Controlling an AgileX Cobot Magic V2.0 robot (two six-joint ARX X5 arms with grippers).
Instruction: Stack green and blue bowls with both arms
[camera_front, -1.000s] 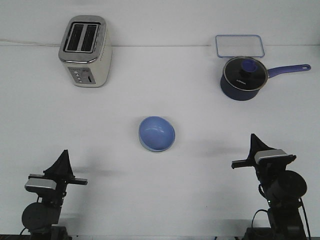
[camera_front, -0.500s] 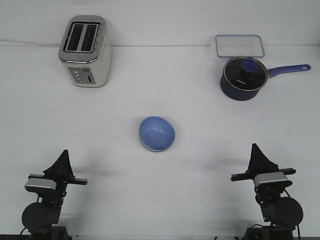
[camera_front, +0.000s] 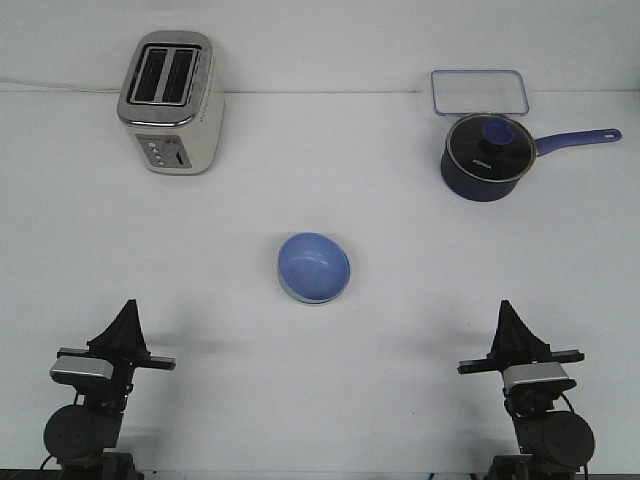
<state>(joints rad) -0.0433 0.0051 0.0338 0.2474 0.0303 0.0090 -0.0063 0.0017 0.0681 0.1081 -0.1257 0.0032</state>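
The light blue bowl (camera_front: 314, 266) sits upright at the middle of the table. A thin pale rim shows under its lower left edge, so it seems to rest inside the green bowl (camera_front: 287, 290), which is otherwise hidden. My left gripper (camera_front: 128, 312) is near the front left edge, far from the bowls, its fingers together in one point and empty. My right gripper (camera_front: 508, 314) is near the front right edge, also drawn together and empty.
A silver toaster (camera_front: 170, 101) stands at the back left. A dark navy lidded saucepan (camera_front: 484, 157) with its handle pointing right stands at the back right. A clear lidded container (camera_front: 479, 92) lies behind it.
My right arm has drawn back and lowered toward the front edge. The left arm and the bowls have not moved.
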